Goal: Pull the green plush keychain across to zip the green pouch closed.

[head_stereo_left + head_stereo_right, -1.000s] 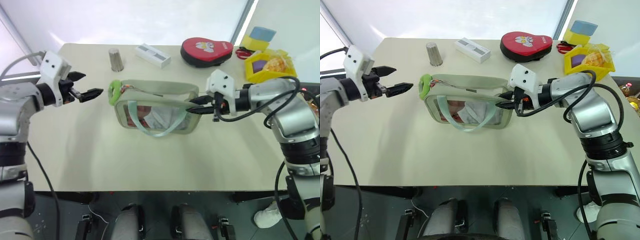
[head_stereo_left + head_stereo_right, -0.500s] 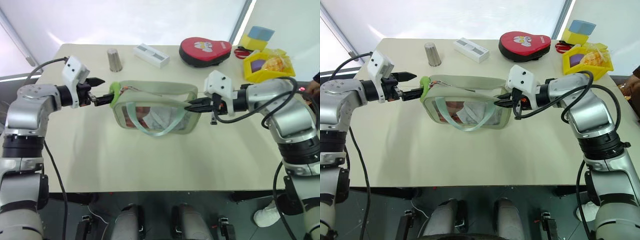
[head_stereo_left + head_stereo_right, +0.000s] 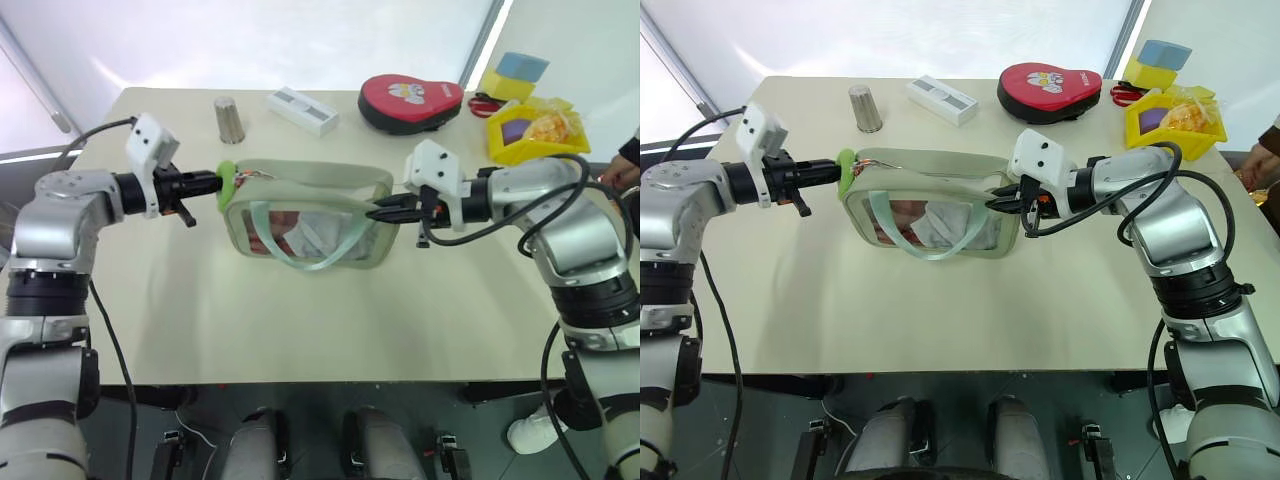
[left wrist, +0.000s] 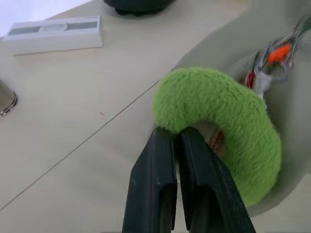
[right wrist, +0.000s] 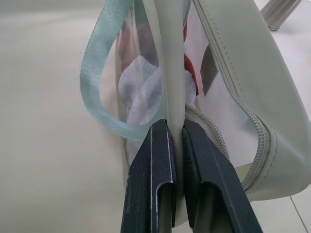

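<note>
Since a second ago my left gripper (image 4: 177, 138) has reached and pinched the green plush keychain (image 4: 221, 121), soft, light; right gripper (image 5: 176, 128) clamps the green pouch (image 3: 310, 215) end, limp.

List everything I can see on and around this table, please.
pouch: one, pale green with clear sides, table centre
keychain: one, lime green plush, at the pouch's left end
case: one, red, far side
box: one, white, far side
cup: one, metal, far left
tray: one, yellow, far right
blocks: yellow and blue, behind the tray
table: one, beige
left pincer: black, shut on the keychain
right pincer: black, shut on the pouch's right end
</note>
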`<act>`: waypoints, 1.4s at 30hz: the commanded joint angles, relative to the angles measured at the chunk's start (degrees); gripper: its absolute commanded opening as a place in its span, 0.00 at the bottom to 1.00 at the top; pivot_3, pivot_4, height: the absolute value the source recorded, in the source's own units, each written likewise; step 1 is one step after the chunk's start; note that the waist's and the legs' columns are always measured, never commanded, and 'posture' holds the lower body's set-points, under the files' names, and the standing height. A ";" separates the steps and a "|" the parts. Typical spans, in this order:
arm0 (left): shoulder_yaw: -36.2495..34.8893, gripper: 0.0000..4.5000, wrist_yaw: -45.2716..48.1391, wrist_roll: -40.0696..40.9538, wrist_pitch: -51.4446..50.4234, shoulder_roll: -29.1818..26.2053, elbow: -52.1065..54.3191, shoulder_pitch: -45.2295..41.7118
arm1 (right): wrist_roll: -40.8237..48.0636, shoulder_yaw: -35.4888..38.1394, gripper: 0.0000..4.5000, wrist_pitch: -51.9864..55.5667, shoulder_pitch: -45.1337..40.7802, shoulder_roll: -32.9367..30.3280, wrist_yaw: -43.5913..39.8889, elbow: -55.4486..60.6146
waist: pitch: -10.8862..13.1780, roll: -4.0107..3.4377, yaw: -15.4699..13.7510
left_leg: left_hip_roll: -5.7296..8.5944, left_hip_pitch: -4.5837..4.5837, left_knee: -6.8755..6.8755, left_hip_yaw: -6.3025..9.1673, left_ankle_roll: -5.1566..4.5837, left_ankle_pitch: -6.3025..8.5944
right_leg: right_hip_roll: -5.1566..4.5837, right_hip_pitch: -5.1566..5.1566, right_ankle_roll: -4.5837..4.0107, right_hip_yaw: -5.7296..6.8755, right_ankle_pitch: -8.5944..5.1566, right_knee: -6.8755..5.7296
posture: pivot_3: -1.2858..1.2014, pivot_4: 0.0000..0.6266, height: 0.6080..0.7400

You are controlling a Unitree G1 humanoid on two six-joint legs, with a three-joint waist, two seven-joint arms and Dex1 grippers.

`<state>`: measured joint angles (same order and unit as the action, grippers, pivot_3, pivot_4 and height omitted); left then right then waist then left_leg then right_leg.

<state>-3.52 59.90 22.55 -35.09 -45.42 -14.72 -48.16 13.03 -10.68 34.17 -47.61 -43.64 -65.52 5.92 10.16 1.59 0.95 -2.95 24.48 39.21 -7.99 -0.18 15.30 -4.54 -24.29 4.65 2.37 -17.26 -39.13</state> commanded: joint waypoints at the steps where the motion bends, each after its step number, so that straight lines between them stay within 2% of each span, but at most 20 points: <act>1: -1.44 0.01 1.84 4.98 -3.89 0.94 6.07 -6.08 | -0.17 -0.16 0.00 -1.37 -1.42 1.13 0.36 -0.01 | 0.00 0.00 -0.06 | 0.01 0.00 0.00 0.00 0.00 0.00 | -0.01 0.01 0.00 0.00 0.00 0.00 | 0.52 0.24 1.00; 6: 4.43 0.01 3.87 3.85 -3.78 2.85 12.65 -5.74 | -0.80 -0.26 0.00 -2.06 -1.66 2.02 0.75 -0.52 | -0.02 -0.04 0.24 | 0.01 -0.06 -0.01 -0.01 0.01 -0.01 | 0.00 0.04 0.00 -0.02 0.00 -0.03 | 0.52 0.24 1.00; 10: 6.06 0.01 -0.53 -0.54 0.79 5.76 10.23 -5.35 | -0.52 0.06 0.00 -1.53 -0.79 2.14 0.95 0.77 | -0.02 -0.04 0.15 | -0.01 -0.07 -0.01 0.00 0.08 -0.05 | 0.07 0.03 0.00 -0.02 0.00 -0.06 | 0.52 0.24 1.00; 13: 4.79 0.23 -1.36 -0.48 1.06 6.04 9.09 -6.29 | -0.40 0.39 0.00 -1.22 -0.13 2.07 1.46 1.47 | -0.02 -0.04 0.18 | -0.01 -0.06 0.01 0.01 0.07 -0.05 | 0.06 0.03 0.00 -0.03 0.00 -0.06 | 0.52 0.24 1.00; 18: 2.18 0.79 -1.41 0.57 -2.15 1.49 11.90 -6.97 | -0.49 0.87 0.00 -1.32 0.92 1.74 2.15 2.01 | -0.01 -0.03 0.33 | -0.02 -0.04 -0.01 0.02 0.07 -0.05 | 0.05 0.00 0.00 -0.03 0.00 -0.05 | 0.52 0.24 1.00; 22: -0.51 0.79 2.65 3.26 -5.81 -6.55 17.29 -3.25 | -0.49 1.02 0.00 -1.95 1.38 1.60 2.25 1.73 | -0.01 -0.03 0.35 | -0.03 -0.05 -0.04 0.02 0.07 -0.05 | 0.05 -0.02 0.00 -0.03 0.00 -0.05 | 0.52 0.24 1.00; 25: -4.21 0.79 3.65 5.09 -7.79 -11.15 23.40 6.72 | -0.71 0.97 0.00 -2.67 1.02 2.13 2.55 0.86 | -0.02 -0.05 0.36 | -0.01 -0.07 -0.04 0.00 0.07 -0.05 | 0.01 0.00 0.00 -0.03 0.00 -0.04 | 0.52 0.24 1.00; 28: -5.13 0.79 0.27 4.08 -6.08 -10.22 26.64 13.46 | -0.70 0.73 0.00 -3.10 0.32 2.69 2.53 0.25 | -0.03 -0.03 0.02 | -0.04 -0.10 -0.03 0.01 0.07 -0.05 | 0.01 0.04 -0.01 -0.05 -0.01 -0.06 | 0.52 0.24 1.00; 34: -2.24 0.79 -4.16 0.25 -0.66 -6.25 24.73 15.50 | -0.68 0.35 0.00 -3.17 -0.91 3.40 2.17 -0.61 | -0.06 0.06 -0.09 | 0.01 -0.07 -0.02 0.09 0.06 -0.04 | 0.02 0.11 -0.02 -0.02 -0.01 -0.03 | 0.52 0.24 1.00; 35: -1.96 0.67 -3.98 0.05 0.05 -5.98 24.43 15.54 | -0.69 0.33 0.00 -3.09 -1.05 3.50 2.13 -0.65 | -0.06 0.06 0.03 | 0.00 -0.07 -0.02 0.09 0.06 -0.04 | 0.02 0.10 -0.01 -0.02 -0.01 -0.03 | 0.52 0.24 1.00; 36: -1.79 0.61 -3.74 -0.03 0.66 -5.78 24.23 15.63 | -0.68 0.33 0.00 -3.01 -1.16 3.60 2.15 -0.66 | -0.06 0.06 0.11 | 0.00 -0.07 -0.03 0.08 0.06 -0.04 | 0.02 0.08 -0.02 -0.02 -0.01 -0.03 | 0.52 0.24 1.00; 41: -1.26 0.04 -4.35 -0.38 1.76 -4.76 22.83 15.84 | -0.56 0.42 0.00 -2.32 -1.57 3.70 2.32 -0.31 | -0.05 0.06 0.01 | 0.00 -0.07 -0.04 0.08 0.06 -0.04 | 0.02 0.07 -0.01 -0.02 -0.01 -0.03 | 0.52 0.24 1.00; 42: -1.14 0.02 -4.56 -0.44 1.98 -4.41 22.56 15.64 | -0.52 0.46 0.00 -2.16 -1.64 3.68 2.34 -0.19 | -0.05 0.06 -0.02 | 0.00 -0.07 -0.04 0.08 0.06 -0.04 | 0.02 0.07 -0.01 -0.02 -0.01 -0.03 | 0.52 0.24 1.00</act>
<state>-4.60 55.50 22.37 -34.29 -50.04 7.44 -31.84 12.00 -10.71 32.17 -47.49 -40.30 -63.27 4.61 10.11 1.65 0.93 -2.94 24.41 39.18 -7.91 -0.12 15.26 -4.53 -24.21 4.63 2.35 -17.27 -39.16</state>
